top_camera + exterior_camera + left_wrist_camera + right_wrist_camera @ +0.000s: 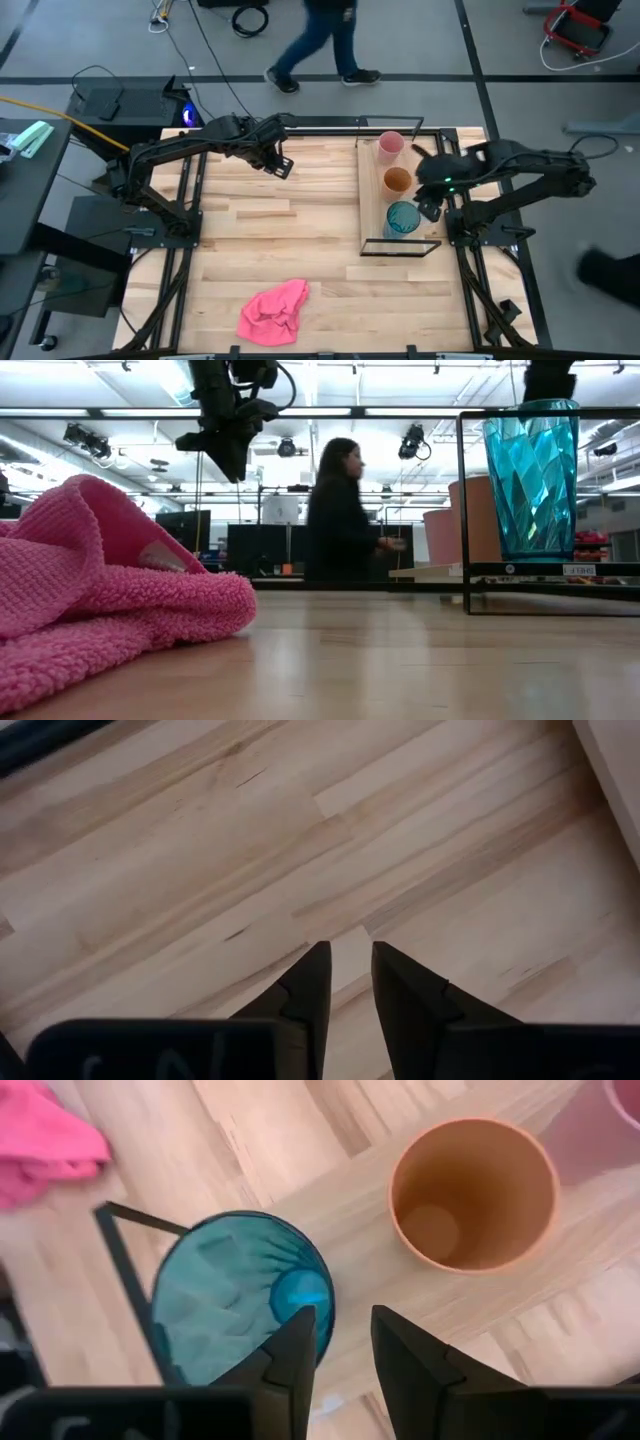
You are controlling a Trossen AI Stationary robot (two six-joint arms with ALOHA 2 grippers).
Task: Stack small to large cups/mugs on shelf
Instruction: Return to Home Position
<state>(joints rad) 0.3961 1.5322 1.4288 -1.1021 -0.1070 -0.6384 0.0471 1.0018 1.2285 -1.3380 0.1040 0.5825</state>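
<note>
Right pincer point(342, 1342) slightly open, empty, just above teal cup point(235, 1295) on shelf point(372, 195).

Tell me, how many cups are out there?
3, standing in a row on the shelf: the pink cup at the far end, the orange cup in the middle, the teal cup at the near end. None seems hidden.

Bright, even overhead ceiling lights (glaring in the low view) leave the fuzzy pink cloth point(100, 590) sharp and the walking person point(340, 515) smeared.
</note>
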